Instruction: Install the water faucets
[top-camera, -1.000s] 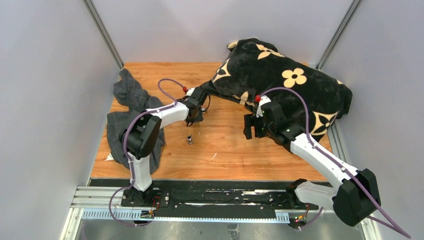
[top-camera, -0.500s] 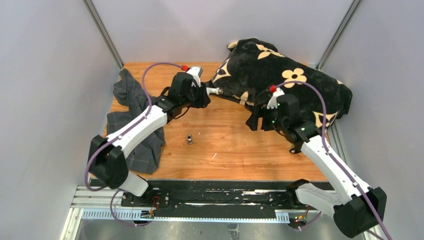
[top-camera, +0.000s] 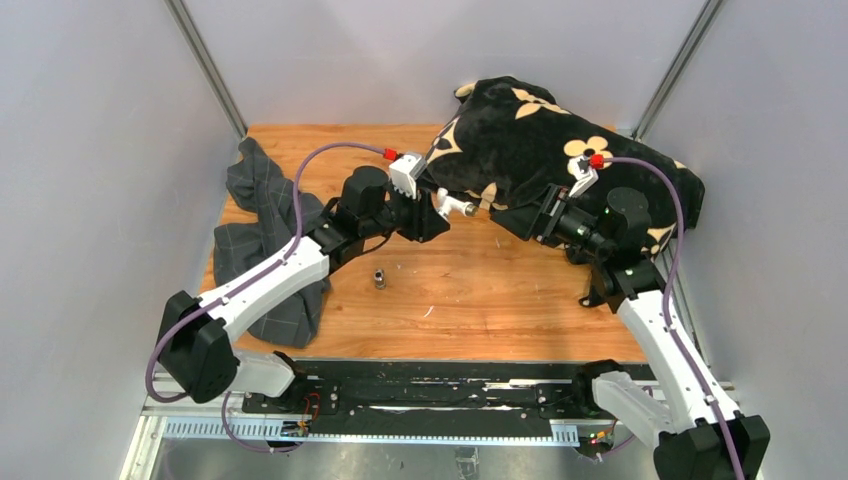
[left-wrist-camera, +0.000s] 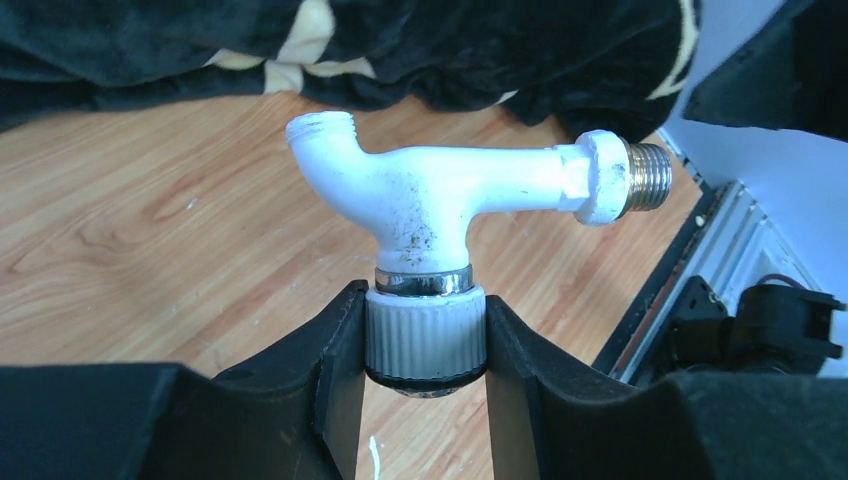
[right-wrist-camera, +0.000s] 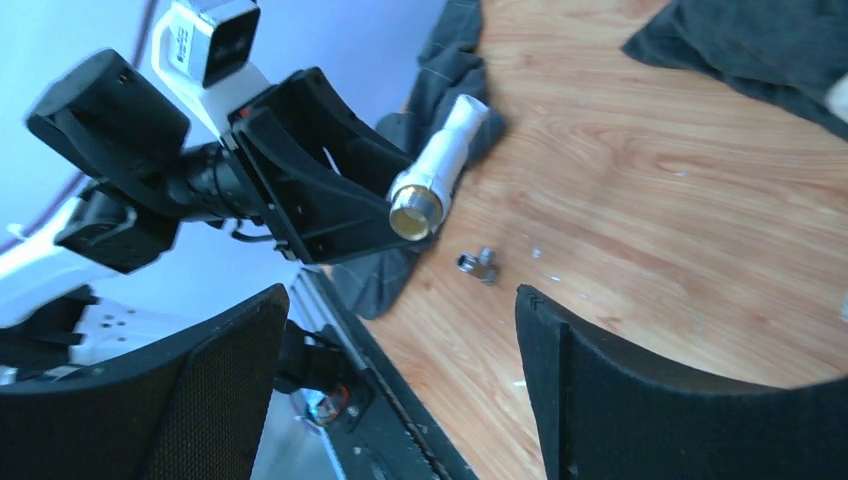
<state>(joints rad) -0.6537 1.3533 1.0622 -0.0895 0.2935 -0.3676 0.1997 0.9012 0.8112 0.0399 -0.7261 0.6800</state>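
The white tap body (left-wrist-camera: 430, 195) is hanging above mid-desk (top-camera: 480, 300), the left claw (left-wrist-camera: 425, 335) pinching its ribbed knob after carrying it up and rightwards. The right claw (right-wrist-camera: 400, 300), gaping empty, is swinging round to face it, so a handover seems to be starting. The tap's long axis is lying roughly level, with the threaded metal end pointing at the right claw.

Pale grey walls (top-camera: 100, 150), wood tbl (top-camera: 490, 300)

Bright even light, soft shadows, top view sharp, wrist views slightly soft
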